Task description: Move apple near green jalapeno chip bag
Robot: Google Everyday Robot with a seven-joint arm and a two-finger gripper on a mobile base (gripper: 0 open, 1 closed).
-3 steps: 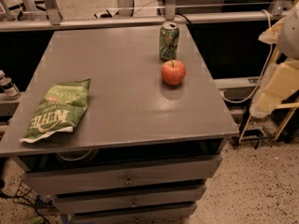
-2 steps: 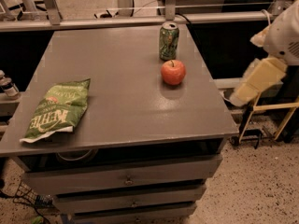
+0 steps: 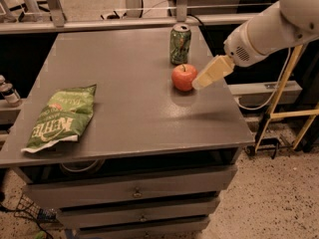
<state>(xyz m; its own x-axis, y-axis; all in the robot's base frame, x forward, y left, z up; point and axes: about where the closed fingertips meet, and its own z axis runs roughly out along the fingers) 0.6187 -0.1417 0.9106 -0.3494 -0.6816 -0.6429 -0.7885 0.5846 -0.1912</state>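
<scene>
The round red-orange apple, stem up, sits near the grey table's right edge, well apart from the crinkled green jalapeno chip bag. The gripper hangs just beside the apple; its state cannot be told.

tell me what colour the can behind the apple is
Green, in the camera view. The gripper is close beside the apple in front of the can.

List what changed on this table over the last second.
The gripper swung in leftward from beyond the table edge and now sits just beside the apple. Whether they touch is unclear, and nothing has been picked up. The apple, the green jalapeno chip bag and the soda can stayed put.
</scene>
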